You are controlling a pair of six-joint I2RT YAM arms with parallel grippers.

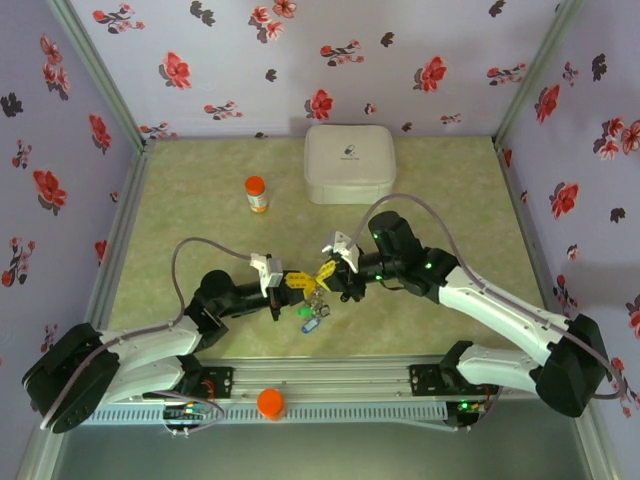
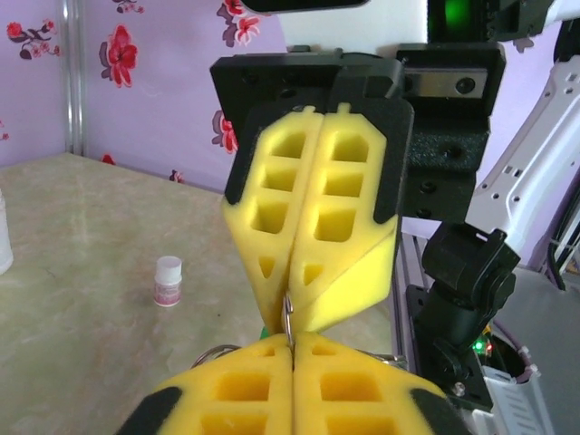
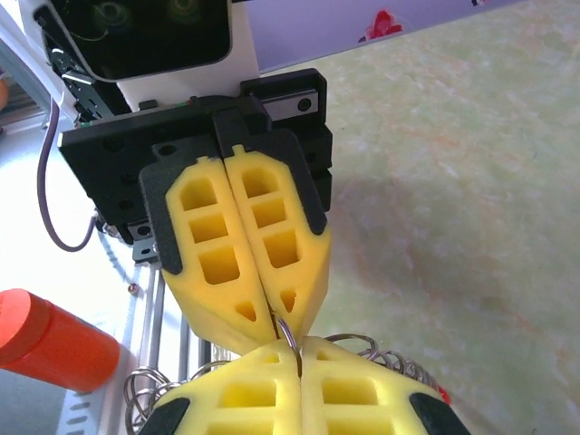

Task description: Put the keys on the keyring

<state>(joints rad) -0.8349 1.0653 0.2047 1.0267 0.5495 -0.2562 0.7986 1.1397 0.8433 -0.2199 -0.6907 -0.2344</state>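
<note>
My left gripper (image 2: 292, 349) and right gripper (image 3: 299, 349) meet tip to tip, hollow-celled yellow foam pinching the thin wire keyring (image 2: 286, 310). Tagged keys (image 1: 312, 314) dangle beneath it, and the orange-capped bottle (image 1: 257, 194) stands well apart.

Lab test booth: floral-papered walls (image 1: 230, 50), aluminium mounting rail (image 1: 340, 380).

Count, this frame:
- robot arms 2, hands 2: left hand (image 1: 296, 281), right hand (image 1: 326, 271)
- keyring (image 3: 288, 330): 1
- white case (image 1: 348, 163): 1
- orange-capped bottle (image 1: 257, 193): 1
- orange cylinder (image 1: 271, 402) at rail: 1
- white-capped vial (image 2: 168, 281): 1
- keys (image 1: 311, 313): bunched, number unreadable
</note>
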